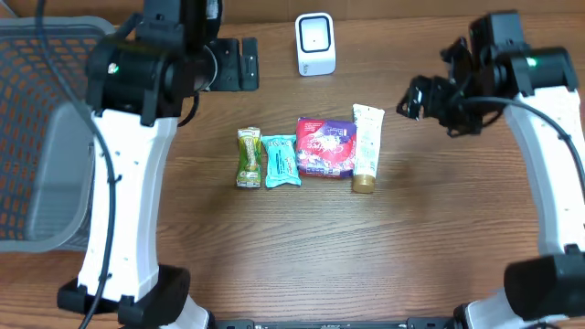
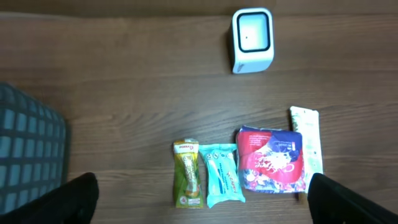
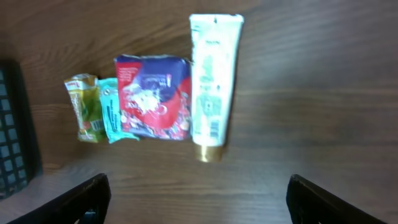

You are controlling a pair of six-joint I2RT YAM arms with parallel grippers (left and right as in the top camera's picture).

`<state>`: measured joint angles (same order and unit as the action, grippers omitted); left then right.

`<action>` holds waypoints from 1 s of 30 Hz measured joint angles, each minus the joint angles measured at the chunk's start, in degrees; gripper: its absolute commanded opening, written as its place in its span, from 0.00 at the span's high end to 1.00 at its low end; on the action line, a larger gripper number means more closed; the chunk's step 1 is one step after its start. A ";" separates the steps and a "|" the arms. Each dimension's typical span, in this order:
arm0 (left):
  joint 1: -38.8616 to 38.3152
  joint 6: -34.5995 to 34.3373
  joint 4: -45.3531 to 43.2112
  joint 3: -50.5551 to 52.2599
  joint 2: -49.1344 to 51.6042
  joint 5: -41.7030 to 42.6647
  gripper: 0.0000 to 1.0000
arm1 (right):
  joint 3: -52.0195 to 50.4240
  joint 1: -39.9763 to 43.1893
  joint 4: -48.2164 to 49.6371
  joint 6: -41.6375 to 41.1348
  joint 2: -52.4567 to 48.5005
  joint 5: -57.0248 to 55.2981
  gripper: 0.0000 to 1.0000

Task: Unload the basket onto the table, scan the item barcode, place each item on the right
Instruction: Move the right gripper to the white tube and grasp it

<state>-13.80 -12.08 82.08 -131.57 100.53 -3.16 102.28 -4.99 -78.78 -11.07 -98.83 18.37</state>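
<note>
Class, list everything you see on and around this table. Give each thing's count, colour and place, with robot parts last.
scanner: one, white, back centre of the table
green packet: one, green and yellow, left end of the row
teal packet: one, teal, second in the row
red pouch: one, red and purple, third in the row
tube: one, white with gold cap, right end of the row
basket: one, grey mesh, far left
table: one, brown wood
left gripper: one, black, open, left of the scanner
right gripper: one, black, open, empty
</note>
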 measured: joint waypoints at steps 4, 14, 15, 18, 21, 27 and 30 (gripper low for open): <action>0.00 0.02 0.24 -0.07 -0.33 -0.02 0.00 | 1.01 -0.42 -0.09 1.49 -3.48 0.85 0.07; 0.00 0.04 0.48 -0.07 -0.11 -0.02 0.00 | -5.77 -2.03 4.85 3.52 -13.49 2.21 0.12; 0.00 0.04 0.50 -0.07 -0.11 -0.02 0.00 | -6.99 -2.03 6.23 3.58 -14.01 2.21 0.13; 0.00 0.04 0.50 -0.07 -0.11 -0.02 0.00 | -10.01 -2.01 9.64 3.58 -14.29 2.23 0.13; 0.00 0.04 0.55 -0.07 -0.11 -0.02 0.01 | -13.92 -2.03 14.53 3.58 -14.36 2.29 0.13; 0.00 0.04 0.63 -0.07 -0.11 -0.02 0.00 | -20.87 -2.84 23.65 3.63 -15.13 4.63 0.15; 0.00 0.04 0.63 -0.07 -0.11 -0.02 0.01 | -21.86 -3.91 26.56 3.43 -15.19 5.62 0.17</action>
<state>-13.80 -12.03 82.72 -131.63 100.42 -3.18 80.42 -8.91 -52.23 -7.64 -114.02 23.99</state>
